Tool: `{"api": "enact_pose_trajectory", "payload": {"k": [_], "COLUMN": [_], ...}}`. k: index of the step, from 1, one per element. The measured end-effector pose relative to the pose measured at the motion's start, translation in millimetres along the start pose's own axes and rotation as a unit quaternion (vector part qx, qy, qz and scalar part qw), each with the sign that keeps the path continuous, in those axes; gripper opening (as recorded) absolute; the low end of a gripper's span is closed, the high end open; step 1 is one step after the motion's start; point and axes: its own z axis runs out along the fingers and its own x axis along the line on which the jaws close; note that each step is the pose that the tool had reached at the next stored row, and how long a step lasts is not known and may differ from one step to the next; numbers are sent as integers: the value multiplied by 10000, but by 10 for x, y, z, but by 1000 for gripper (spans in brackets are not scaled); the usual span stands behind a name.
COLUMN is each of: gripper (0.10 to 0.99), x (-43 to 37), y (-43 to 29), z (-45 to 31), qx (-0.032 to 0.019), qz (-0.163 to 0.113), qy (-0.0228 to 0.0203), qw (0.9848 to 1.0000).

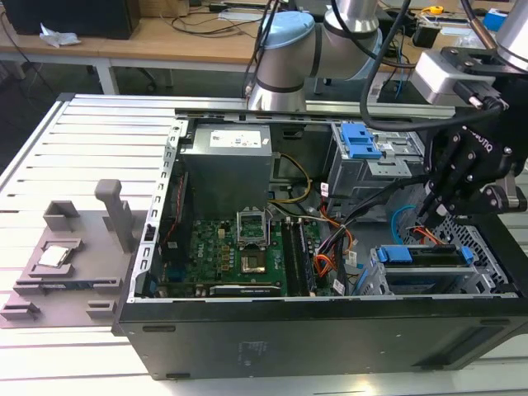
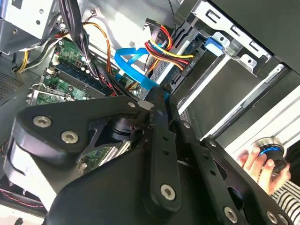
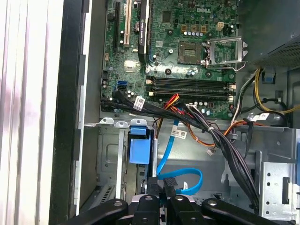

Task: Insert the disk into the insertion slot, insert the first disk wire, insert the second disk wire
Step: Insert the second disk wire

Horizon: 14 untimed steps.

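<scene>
The gripper [image 1: 435,216] hangs inside the open computer case [image 1: 330,330], above the drive cage [image 1: 487,256] in which the disk [image 1: 425,262] already sits, blue carrier edge showing; in both wrist views the fingers [image 3: 169,197] stand narrow, nearly together, and whether they pinch a plug cannot be told. The light blue cable [image 3: 180,176] loops directly ahead of the fingertips, almost touching them; the orange-red wire bundle [image 2: 161,51] runs just beyond it to a dark plug [image 2: 183,70] at the disk's rear. Judged from its thin flat form, the blue cable is light, limp and springy, and likely twists if taken mid-loop; take hold at its small rigid plug; the wires likewise. A hand [image 2: 262,166] rests on a knob, well apart from the fingers.
</scene>
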Motion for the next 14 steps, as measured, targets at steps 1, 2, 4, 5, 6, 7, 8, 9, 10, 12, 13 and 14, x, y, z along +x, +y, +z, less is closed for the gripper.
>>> {"api": "enact_pose_trajectory", "payload": {"k": [1,2,4,5,6,7,8,9,10,12,13,14], "gripper": [161,161,161,161,161,161,161,161,161,161,161,161], "x": [29,42,47,47,48,50,58,70,80,81,82,82], "y": [1,1,-4,-9,-11,-13,-15,-17,-21,-31,-37,-42], "z": [2,8,65,103,117,130,147,165,183,202,213,224], "qx": [0,0,-2,-4,-5,-5,-5,-5,-6,-6,-6,-6], "qz": [1,1,1,1,1,0,1,1,0,0,0,0], "qy": [6,11,11,11,12,12,12,11,11,12,13,13], "qw": [10000,10000,10000,10000,10000,10000,10000,10000,10000,10000,10000,10000]}}
